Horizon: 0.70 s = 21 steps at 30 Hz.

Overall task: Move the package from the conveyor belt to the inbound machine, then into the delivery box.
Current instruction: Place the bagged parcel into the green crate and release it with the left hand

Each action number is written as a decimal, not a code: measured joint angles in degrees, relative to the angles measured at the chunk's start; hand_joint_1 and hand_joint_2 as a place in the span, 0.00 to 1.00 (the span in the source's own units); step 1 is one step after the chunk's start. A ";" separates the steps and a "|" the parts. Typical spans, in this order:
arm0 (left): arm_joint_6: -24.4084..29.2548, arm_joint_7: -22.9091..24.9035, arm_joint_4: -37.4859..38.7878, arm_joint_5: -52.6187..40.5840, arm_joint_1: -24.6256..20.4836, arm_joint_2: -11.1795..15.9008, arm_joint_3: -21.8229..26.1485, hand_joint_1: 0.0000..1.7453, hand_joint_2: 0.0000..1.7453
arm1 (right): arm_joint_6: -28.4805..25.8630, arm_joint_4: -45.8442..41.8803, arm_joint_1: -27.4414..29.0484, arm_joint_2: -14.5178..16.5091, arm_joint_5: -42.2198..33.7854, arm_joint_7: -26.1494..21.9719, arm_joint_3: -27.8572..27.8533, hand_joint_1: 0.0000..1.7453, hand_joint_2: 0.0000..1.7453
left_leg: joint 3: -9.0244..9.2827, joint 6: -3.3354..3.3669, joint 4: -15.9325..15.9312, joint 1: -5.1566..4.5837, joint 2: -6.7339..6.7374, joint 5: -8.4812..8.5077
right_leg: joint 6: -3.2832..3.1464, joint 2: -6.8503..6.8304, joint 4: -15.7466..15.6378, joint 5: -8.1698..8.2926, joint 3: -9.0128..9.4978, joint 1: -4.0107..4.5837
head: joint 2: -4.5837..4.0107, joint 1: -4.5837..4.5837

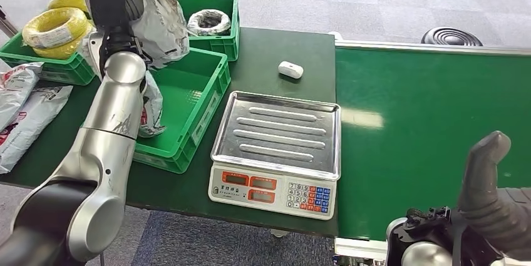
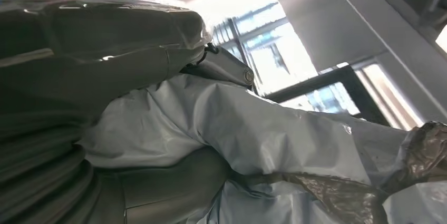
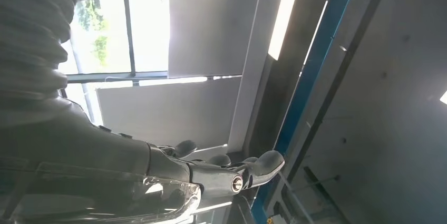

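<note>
You see the left hand [image 1: 128, 0] holding a crumpled grey plastic package [image 1: 159, 22] above the green crate [image 1: 188, 100] on the tabletop [image 1: 275, 47]. The right hand [image 1: 491, 197] holds nothing, its fingers [image 3: 263, 163] spread apart beside the conveyor belt [image 1: 426, 116].

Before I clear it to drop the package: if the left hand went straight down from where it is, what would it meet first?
Most likely the green crate right under it. The left hand holds the grey package above that crate, where another package leans on the near wall. Depth is unclear, so it might meet that one first.
</note>
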 joint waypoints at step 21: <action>4.64 -1.09 23.53 -0.16 10.51 2.58 4.65 0.00 1.00 | 0.00 2.38 1.01 0.29 0.03 0.00 -0.38 0.00 1.00 | -0.02 -0.01 0.00 -0.01 0.03 -0.01 | 0.00 0.01 -0.01 -0.01 -0.03 -0.01 | 0.00 0.02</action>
